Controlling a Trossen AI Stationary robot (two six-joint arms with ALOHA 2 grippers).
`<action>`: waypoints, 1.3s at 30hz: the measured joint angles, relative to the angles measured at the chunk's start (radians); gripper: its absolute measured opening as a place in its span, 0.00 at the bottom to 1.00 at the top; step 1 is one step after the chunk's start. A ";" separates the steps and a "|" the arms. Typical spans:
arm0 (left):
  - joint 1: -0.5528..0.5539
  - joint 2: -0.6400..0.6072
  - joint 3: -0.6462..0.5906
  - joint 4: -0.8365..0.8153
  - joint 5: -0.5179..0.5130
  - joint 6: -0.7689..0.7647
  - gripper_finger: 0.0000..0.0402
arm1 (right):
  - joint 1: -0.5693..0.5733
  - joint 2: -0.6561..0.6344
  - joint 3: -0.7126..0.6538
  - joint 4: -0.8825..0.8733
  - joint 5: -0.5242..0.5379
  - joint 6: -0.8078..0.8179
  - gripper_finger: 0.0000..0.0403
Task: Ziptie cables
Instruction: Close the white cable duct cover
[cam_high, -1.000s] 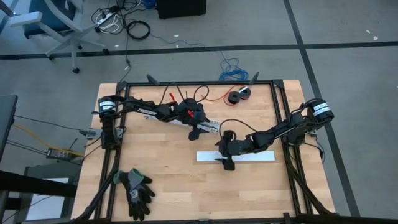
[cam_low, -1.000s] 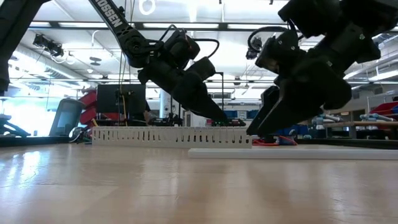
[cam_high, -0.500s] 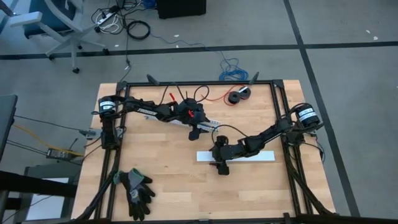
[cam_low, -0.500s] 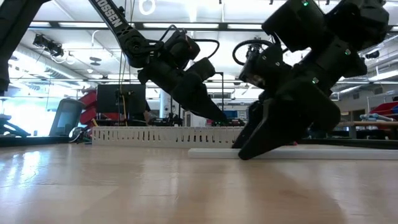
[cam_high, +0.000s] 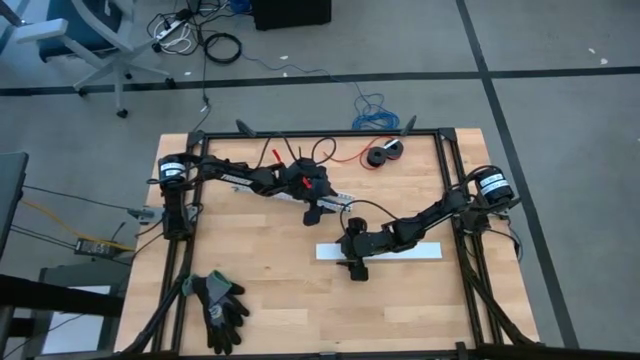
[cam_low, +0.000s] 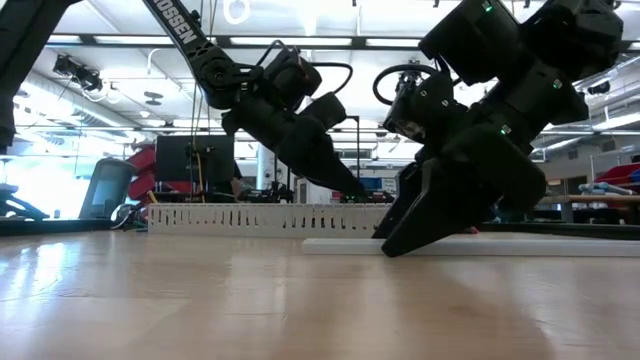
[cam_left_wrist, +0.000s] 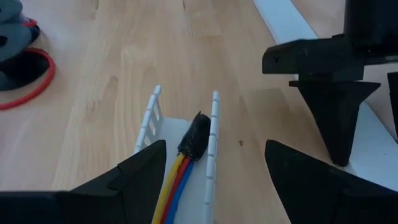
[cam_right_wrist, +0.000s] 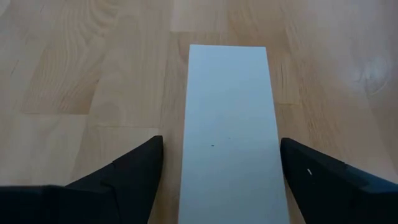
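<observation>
close up, the cables — yellow, red, blue, dark-tipped — lie between the spread left gripper.

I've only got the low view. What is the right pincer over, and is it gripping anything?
Observer: The right pincer is open, straddling one end of a flat white strip.
Operator: Where are the cables?
Observer: The cables lie inside a slotted duct, with their dark end between its walls.
Operator: And the left pincer?
Observer: The left pincer is open, astride that duct, gripping nothing.
</observation>
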 joint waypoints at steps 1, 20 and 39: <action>0.000 0.000 0.000 0.004 0.000 0.004 0.71 | 0.000 0.000 0.000 -0.002 0.000 0.000 0.76; 0.061 0.017 0.217 -0.285 0.073 0.266 0.71 | -0.001 0.000 0.000 -0.012 -0.002 0.032 0.76; 0.064 0.174 0.307 -0.237 0.197 0.262 0.71 | -0.007 0.000 -0.001 -0.040 -0.002 0.103 0.76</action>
